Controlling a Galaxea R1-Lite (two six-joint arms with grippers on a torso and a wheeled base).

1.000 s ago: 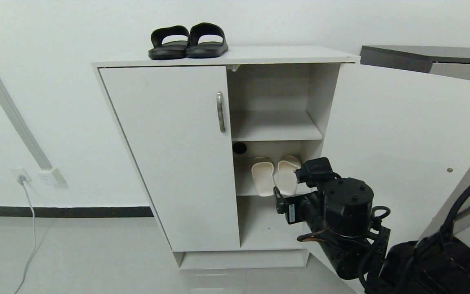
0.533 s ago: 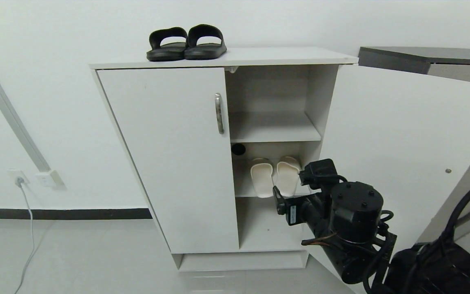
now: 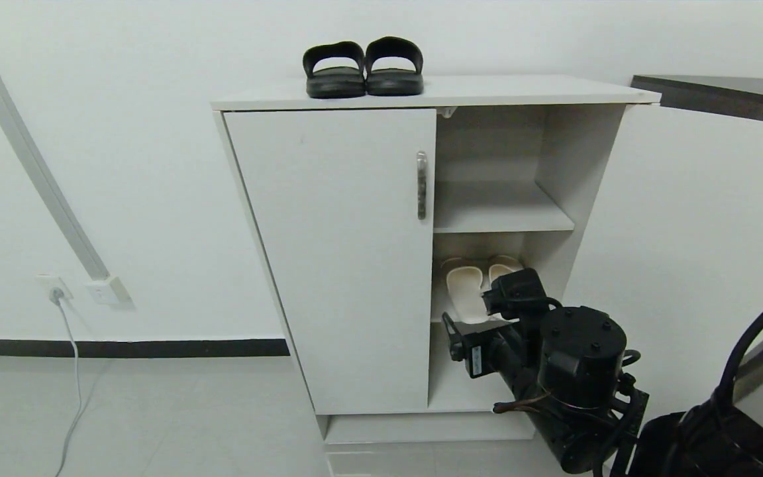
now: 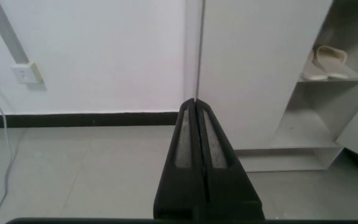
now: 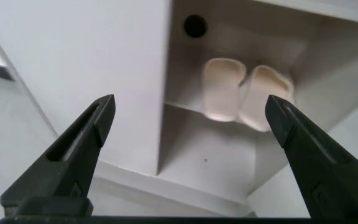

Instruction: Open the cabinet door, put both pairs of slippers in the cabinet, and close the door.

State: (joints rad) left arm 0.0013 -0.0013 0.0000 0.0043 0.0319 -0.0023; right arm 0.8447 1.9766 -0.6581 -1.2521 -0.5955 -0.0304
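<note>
Whole robot has shifted; cabinet [image 3: 328, 252] unmoved on tiled floor [image 3: 156, 417] against white wall [image 3: 123, 132] (socket [image 3: 106, 290] to its left); left jaws pressed together, right jaws spread wide.

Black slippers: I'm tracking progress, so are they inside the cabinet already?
No, the black slippers stand on top of the cabinet, while the white slippers lie on a shelf inside.
</note>
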